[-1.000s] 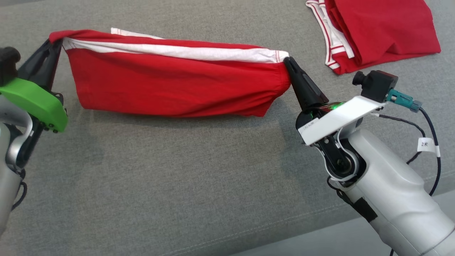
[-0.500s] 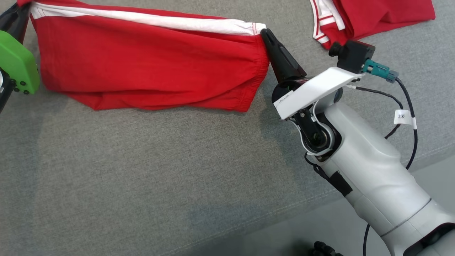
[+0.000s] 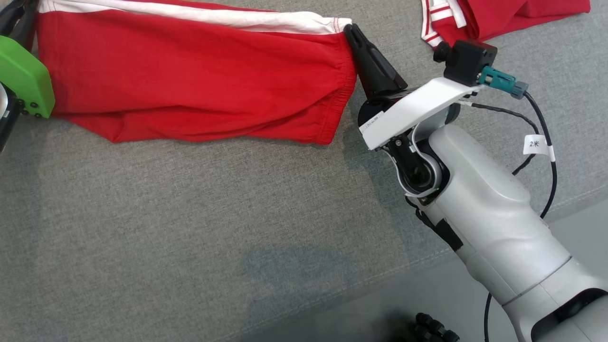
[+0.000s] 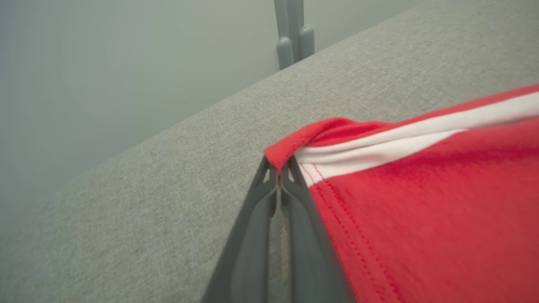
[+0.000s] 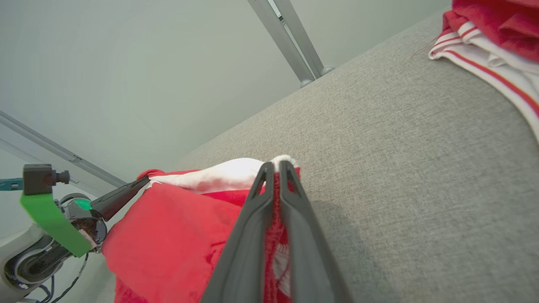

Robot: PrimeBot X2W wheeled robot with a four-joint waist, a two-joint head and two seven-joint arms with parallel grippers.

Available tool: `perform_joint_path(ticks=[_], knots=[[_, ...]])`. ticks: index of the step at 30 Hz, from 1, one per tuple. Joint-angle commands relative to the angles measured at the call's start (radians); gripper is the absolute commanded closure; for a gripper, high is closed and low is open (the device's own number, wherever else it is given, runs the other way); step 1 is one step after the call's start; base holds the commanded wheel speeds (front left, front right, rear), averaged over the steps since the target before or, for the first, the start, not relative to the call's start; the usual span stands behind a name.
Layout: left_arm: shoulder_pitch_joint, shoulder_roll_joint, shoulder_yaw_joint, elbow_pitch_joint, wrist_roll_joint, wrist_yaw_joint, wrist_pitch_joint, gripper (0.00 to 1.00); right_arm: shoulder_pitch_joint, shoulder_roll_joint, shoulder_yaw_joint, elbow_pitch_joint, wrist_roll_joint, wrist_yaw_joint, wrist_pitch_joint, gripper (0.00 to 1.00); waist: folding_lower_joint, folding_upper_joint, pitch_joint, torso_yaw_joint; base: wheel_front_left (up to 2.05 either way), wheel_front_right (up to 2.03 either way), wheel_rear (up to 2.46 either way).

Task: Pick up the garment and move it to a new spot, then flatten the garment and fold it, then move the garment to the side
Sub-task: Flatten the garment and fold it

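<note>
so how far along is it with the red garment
Done: the red garment is picked up, with the left claw and right claw each shut on a top corner. In hand: it hangs stretched between them over the grey cushion. Left: laying it flat, folding it, moving it aside. A second red garment lies at the far right.
</note>
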Motion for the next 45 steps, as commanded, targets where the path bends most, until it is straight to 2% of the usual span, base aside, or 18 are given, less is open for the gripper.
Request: perform_joint_path(ticks=[1, 10, 16, 22, 27, 45], knots=[[-0.022, -0.004, -0.011, 0.021, -0.007, -0.002, -0.029, 0.0, -0.001, 0.003, -0.008, 0.009, -0.021, 0.0, -0.003, 0.0, -0.0001, 0.0, -0.005, 0.003, 0.0, 0.0, 0.0], [0.007, -0.013, -0.062, 0.065, -0.072, -0.002, -0.11, 0.0, 0.044, -0.018, -0.081, -0.003, -0.192, 0.0, -0.003, 0.0, -0.0001, 0.0, -0.057, 0.025, 0.0, 0.0, 0.0], [0.054, -0.015, -0.042, 0.054, -0.096, -0.002, -0.147, 0.0, 0.133, -0.027, -0.161, -0.099, -0.331, 0.0, -0.003, 0.0, -0.0001, 0.0, -0.118, 0.053, 0.0, 0.0, 0.0], [0.152, -0.011, 0.1, -0.056, -0.032, 0.03, -0.149, 0.0, 0.245, -0.023, -0.235, -0.214, -0.436, 0.0, -0.002, 0.0, -0.0001, 0.0, -0.164, 0.079, 0.0, 0.0, 0.0], [0.273, -0.031, 0.22, -0.141, 0.026, 0.055, -0.149, 0.0, 0.337, -0.013, -0.275, -0.288, -0.514, 0.0, -0.002, 0.0, -0.0001, 0.0, -0.195, 0.088, 0.0, 0.0, 0.0], [0.534, -0.134, 0.527, -0.226, 0.194, 0.043, -0.148, 0.0, 0.611, 0.046, -0.37, -0.503, -0.673, 0.0, -0.003, 0.0, -0.0001, 0.0, -0.242, 0.061, 0.0, 0.0, 0.0]])
